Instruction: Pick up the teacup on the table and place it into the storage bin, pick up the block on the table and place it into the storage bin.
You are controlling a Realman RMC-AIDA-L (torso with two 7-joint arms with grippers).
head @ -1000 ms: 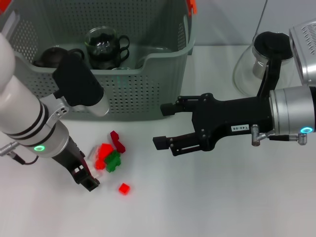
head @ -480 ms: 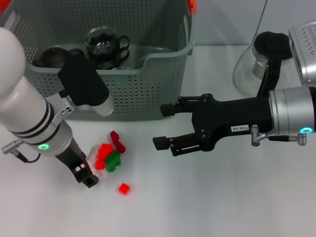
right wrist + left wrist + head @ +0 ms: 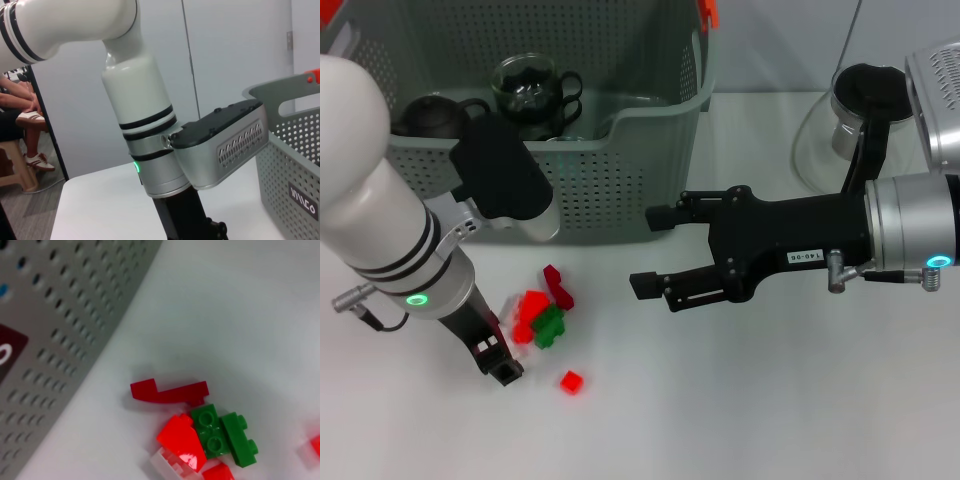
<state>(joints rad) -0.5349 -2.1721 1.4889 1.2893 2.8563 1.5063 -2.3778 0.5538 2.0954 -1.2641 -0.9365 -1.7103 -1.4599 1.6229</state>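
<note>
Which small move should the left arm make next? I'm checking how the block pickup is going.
Probably keep closing the fingers where they are. The left gripper sits low on the table just beside the pile, holding nothing, and the storage bin stands right behind. The right gripper hovers open, idle.

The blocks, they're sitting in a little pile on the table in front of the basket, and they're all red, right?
Not all red. The head view shows the blocks piled on the table in front of the basket, but two are green, and the left wrist view confirms it.
</note>
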